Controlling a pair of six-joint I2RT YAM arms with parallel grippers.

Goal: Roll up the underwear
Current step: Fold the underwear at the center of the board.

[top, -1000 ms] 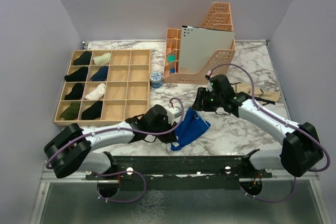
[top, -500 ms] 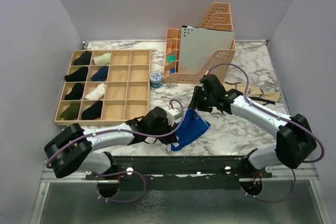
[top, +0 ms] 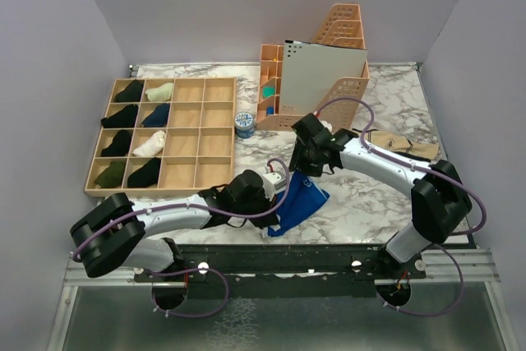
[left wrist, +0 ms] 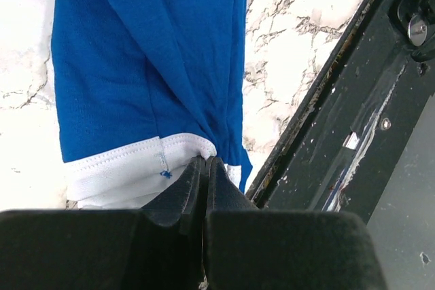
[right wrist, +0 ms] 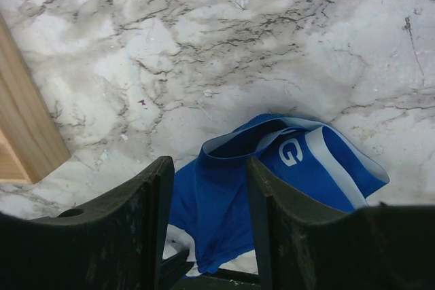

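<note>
The blue underwear (top: 301, 201) with a white band lies crumpled on the marble near the table's front edge. My left gripper (left wrist: 206, 161) is shut on its white hem, at the near left corner of the cloth (left wrist: 149, 66). In the top view the left gripper (top: 269, 200) sits just left of the garment. My right gripper (top: 306, 163) hovers over the far end, tilted down. In the right wrist view its fingers (right wrist: 207, 168) stand open above the blue underwear (right wrist: 326, 161), which shows a white letter G, and nothing is between them.
A wooden compartment tray (top: 187, 144) with several rolled dark and light garments stands at the left. A pink file organizer (top: 325, 113) stands at the back, a small blue tub beside it. Beige cloth (top: 409, 147) lies at the right. A black rail (top: 288, 256) borders the front.
The right arm has swung left and its gripper now hangs over the far end of the underwear. The left gripper has kept its hold and place.
</note>
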